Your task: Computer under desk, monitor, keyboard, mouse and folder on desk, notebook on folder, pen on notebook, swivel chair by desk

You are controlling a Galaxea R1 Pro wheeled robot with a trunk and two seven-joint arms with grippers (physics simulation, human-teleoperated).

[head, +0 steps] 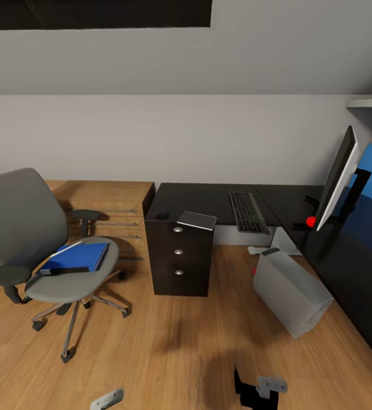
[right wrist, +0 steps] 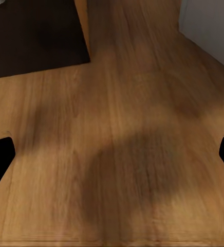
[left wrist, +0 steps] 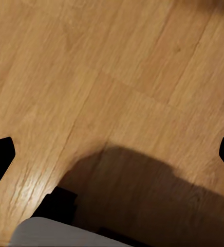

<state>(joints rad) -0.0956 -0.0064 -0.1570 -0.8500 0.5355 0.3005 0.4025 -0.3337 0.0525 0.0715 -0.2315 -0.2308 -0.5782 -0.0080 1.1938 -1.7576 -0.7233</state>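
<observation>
Both end effectors are hanging low over the wooden floor point(head: 169, 341), fingers spread wide and holding nothing

Left end effector point(left wrist: 112, 152) and right end effector point(right wrist: 112, 154) are each showing dark fingertips at opposite edges of their wrist views, bare floorboards between them. On the black tabletop point(head: 209, 199) the keyboard point(head: 247, 212) is lying beside the monitor point(head: 338, 179), while the notebook point(head: 197, 220) is overhanging the drawer unit point(head: 178, 259), with the mouse point(head: 162, 216) just beside it. Light grey, the computer point(head: 291, 291) is standing tilted on the floor under the tabletop's corner. To the left, the swivel chair point(head: 21, 228) is carrying the blue folder point(head: 77, 257) on its seat, beside the light-wood shelving counter point(head: 109, 199)
</observation>
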